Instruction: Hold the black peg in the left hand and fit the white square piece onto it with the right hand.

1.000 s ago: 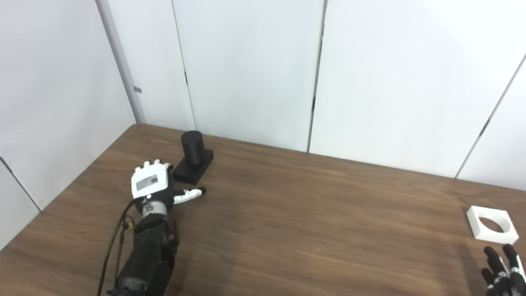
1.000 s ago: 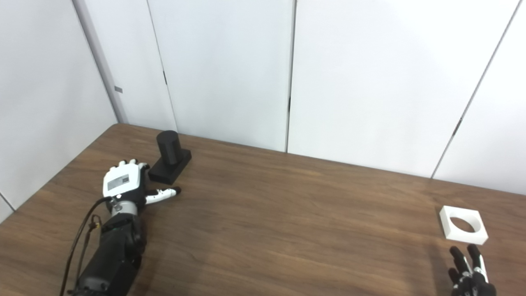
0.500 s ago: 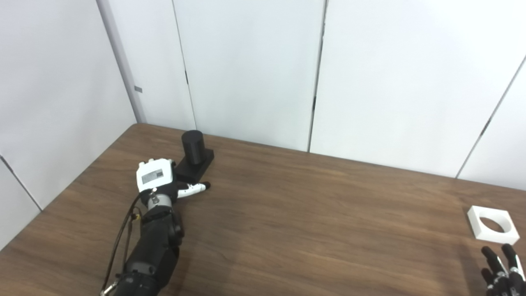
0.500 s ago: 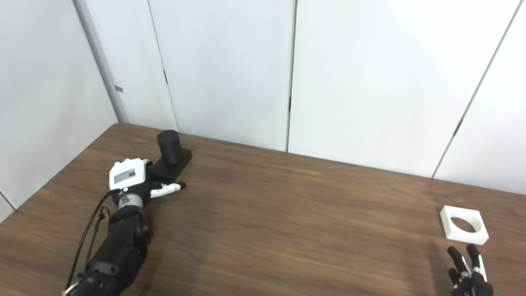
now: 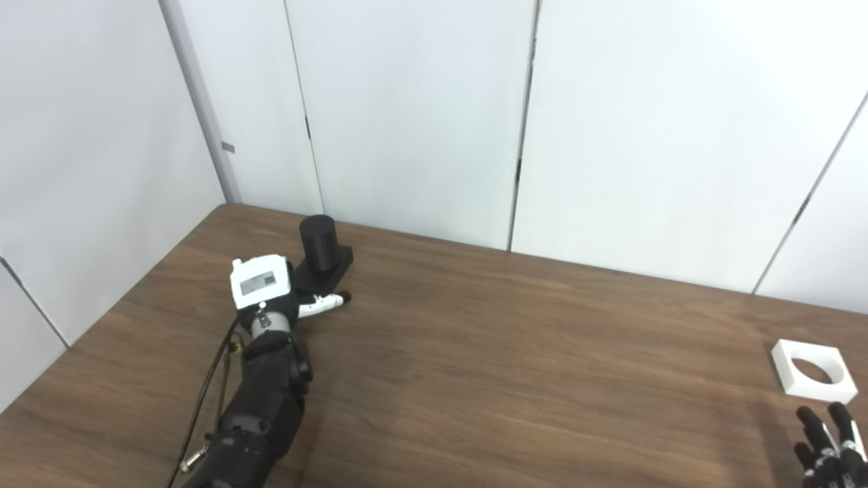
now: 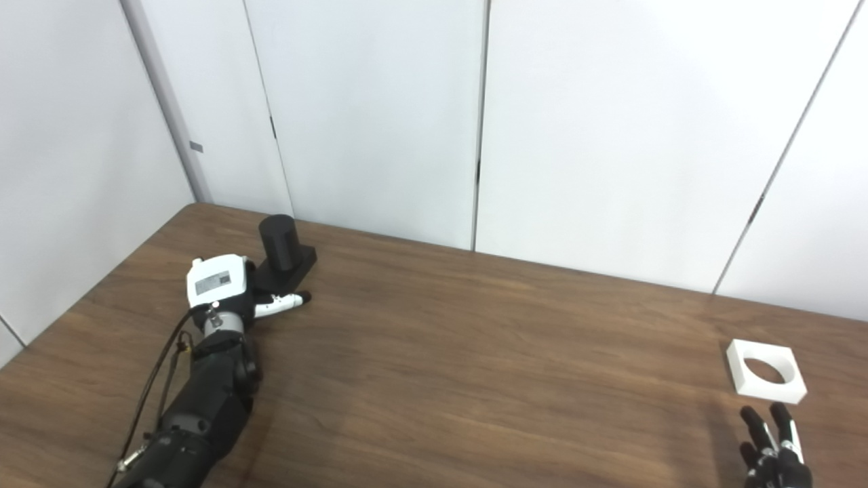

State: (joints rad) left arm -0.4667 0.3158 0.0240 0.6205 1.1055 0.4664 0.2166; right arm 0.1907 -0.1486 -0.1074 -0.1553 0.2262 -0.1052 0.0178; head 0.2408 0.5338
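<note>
On the wooden table [image 5: 475, 379], seen from the left eye view, our left hand [image 5: 268, 291] lay against the near side of the black peg [image 5: 319, 244], which stood upright on its black base [image 5: 336, 268] near the table's far left corner. Our thumb [image 5: 325, 303] stretched out past the base's near edge; the other fingers were hidden behind the hand's white back, so we could not tell whether they had closed on the base. Well apart from the peg, at the table's right edge, the white square piece [image 5: 812, 370] lay flat, and just nearer than it our right hand [image 5: 831, 447] showed only spread fingertips, holding nothing.

From the right eye view, our left hand [image 6: 224, 288] again sat touching or nearly touching the peg's base [image 6: 298, 261], thumb extended beside it. Far from the peg [image 6: 278, 238], the white square piece [image 6: 766, 371] rested on the table, with our right hand [image 6: 773, 440] just below it, fingers apart and clear of the piece.
</note>
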